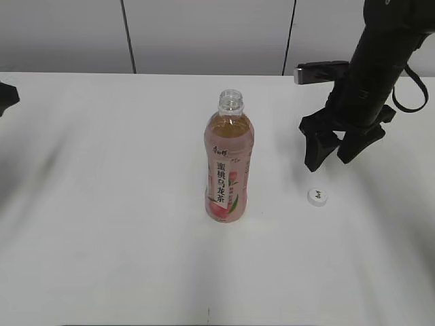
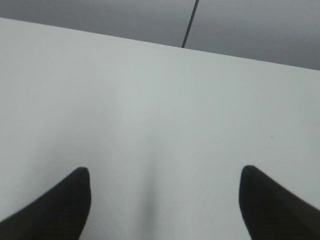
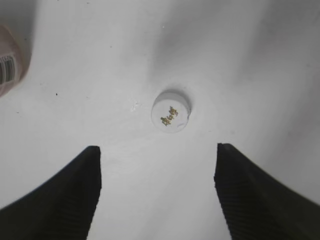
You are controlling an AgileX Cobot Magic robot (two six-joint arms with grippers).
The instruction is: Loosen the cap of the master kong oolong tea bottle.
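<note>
The master kong oolong tea bottle (image 1: 229, 170) stands upright at the table's middle, its neck open with no cap on it. Its edge shows at the top left of the right wrist view (image 3: 11, 57). The white cap (image 1: 317, 197) lies on the table to the bottle's right, mark facing up; it also shows in the right wrist view (image 3: 171, 112). My right gripper (image 1: 333, 157) hangs open and empty above the cap, jaws apart (image 3: 157, 157). My left gripper (image 2: 165, 177) is open and empty over bare table; only a bit of it shows at the exterior view's left edge (image 1: 7, 96).
The white table (image 1: 102, 204) carries only the bottle and cap. A grey panelled wall (image 1: 204, 34) runs behind its far edge.
</note>
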